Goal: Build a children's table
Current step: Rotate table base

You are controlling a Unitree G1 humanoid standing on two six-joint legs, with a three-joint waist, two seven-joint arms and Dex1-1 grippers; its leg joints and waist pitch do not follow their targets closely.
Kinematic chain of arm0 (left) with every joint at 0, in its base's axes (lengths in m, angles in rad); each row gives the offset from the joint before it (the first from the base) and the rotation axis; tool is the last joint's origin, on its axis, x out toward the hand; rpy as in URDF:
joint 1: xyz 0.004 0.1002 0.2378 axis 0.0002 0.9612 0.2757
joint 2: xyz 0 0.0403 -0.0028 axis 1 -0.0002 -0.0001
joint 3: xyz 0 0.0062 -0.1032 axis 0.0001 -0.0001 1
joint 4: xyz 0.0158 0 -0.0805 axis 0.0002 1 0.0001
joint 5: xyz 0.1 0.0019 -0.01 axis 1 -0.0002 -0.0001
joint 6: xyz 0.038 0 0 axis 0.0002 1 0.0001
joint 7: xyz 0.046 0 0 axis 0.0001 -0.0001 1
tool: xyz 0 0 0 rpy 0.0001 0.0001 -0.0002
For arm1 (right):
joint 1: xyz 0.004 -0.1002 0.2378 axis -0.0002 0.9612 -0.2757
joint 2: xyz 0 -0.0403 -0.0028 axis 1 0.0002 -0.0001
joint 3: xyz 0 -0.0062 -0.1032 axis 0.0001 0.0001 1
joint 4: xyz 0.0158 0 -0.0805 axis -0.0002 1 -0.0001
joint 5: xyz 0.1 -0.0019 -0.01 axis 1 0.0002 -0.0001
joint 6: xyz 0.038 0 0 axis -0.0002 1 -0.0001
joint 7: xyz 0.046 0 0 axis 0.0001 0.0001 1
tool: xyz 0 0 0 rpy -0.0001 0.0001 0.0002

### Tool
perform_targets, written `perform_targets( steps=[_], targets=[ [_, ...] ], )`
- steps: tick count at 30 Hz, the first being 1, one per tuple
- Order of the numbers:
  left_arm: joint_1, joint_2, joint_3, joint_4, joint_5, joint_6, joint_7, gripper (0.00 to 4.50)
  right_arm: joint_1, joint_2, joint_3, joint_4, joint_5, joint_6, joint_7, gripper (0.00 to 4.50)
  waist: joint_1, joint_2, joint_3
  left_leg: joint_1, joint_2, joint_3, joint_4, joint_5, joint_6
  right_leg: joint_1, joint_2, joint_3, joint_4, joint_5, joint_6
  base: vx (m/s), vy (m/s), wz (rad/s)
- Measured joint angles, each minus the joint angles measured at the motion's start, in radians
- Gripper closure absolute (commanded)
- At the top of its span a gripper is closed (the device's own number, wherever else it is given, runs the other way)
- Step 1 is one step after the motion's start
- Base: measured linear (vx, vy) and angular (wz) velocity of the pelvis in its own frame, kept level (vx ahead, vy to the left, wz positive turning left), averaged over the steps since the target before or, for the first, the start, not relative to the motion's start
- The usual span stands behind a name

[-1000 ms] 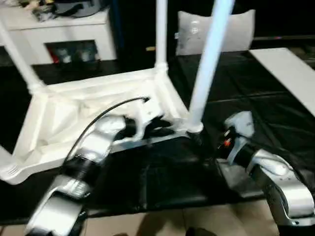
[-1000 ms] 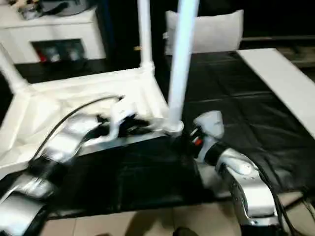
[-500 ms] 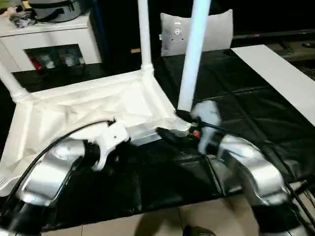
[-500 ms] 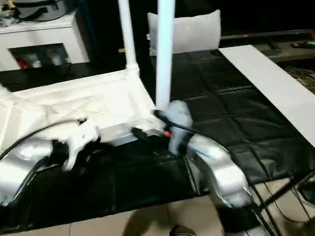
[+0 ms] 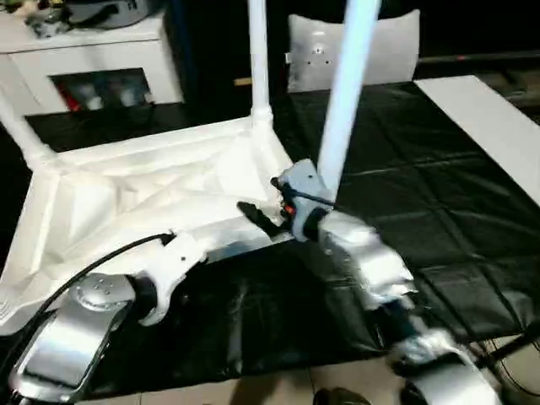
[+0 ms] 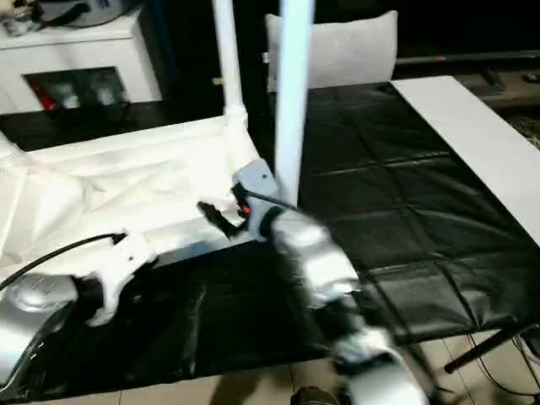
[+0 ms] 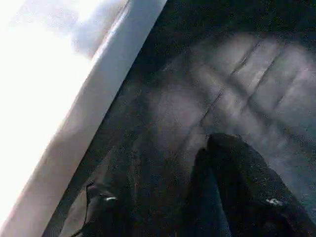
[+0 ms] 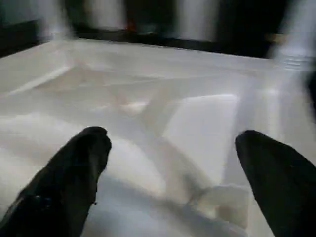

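The left gripper [image 5: 156, 308] is down on black quilted matting [image 5: 439, 211], fingers apart, empty. Beyond it the right gripper [image 5: 253, 215] spreads wide above the children's table [image 5: 126, 202], upside down, glossy ribbed plastic, long axis crosswise, round tapered legs [image 5: 342, 110] pointing upward.

Black quilted mat [image 5: 439, 194], upturned children's table [image 5: 143, 190], flat white board [image 5: 494, 126]

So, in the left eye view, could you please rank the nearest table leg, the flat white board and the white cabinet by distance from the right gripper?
1. The nearest table leg, standing right beside the right gripper.
2. The flat white board, far right on the black mat.
3. The white cabinet, at the back left; close to the board's distance, so this order is tentative.
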Motion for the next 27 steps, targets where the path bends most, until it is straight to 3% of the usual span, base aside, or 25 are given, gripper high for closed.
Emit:
perform_targets(
  steps=[5,7,12,21,27],
  targets=[
    [-0.005,-0.002,0.007,-0.012,0.003,-0.007,0.046,2.14,-0.057,0.033,-0.074,0.117,0.000,-0.068,-0.177,0.00,0.031,-0.003,-0.002,0.008,-0.001,0.003,0.000,0.002,-0.004,0.002,0.001,0.009,0.006,-0.004,0.006,0.000,0.000,0.00],
    [-0.019,-0.021,0.018,-0.003,0.004,-0.020,0.064,2.14,-0.069,0.024,-0.095,0.153,0.000,-0.096,-0.216,0.00,0.043,-0.004,-0.002,0.008,-0.001,0.005,0.000,0.002,-0.004,0.003,0.008,0.027,0.007,-0.004,0.006,0.000,0.000,0.00],
    [-0.044,-0.036,0.018,0.023,0.000,-0.054,0.091,2.14,-0.095,-0.014,-0.131,0.222,-0.014,-0.147,-0.271,0.00,0.057,-0.005,-0.003,0.008,-0.002,0.008,0.000,0.002,-0.004,0.004,0.010,0.036,0.008,-0.005,0.006,0.000,0.000,0.00],
    [-0.061,-0.100,0.008,0.073,-0.001,-0.106,0.167,2.14,-0.088,-0.188,-0.140,0.290,-0.057,-0.235,-0.259,0.00,0.068,-0.006,-0.004,0.002,-0.004,0.010,0.000,0.008,0.001,0.004,0.010,0.043,0.009,-0.005,0.007,0.000,0.000,0.00],
    [-0.061,-0.147,-0.021,0.117,0.014,-0.143,0.225,2.14,-0.079,-0.385,-0.207,0.350,-0.075,-0.294,-0.223,0.00,0.073,-0.007,-0.004,-0.007,-0.005,0.022,0.000,0.014,0.007,0.000,0.009,0.053,0.009,-0.006,0.008,0.000,0.000,0.00]
  ],
)
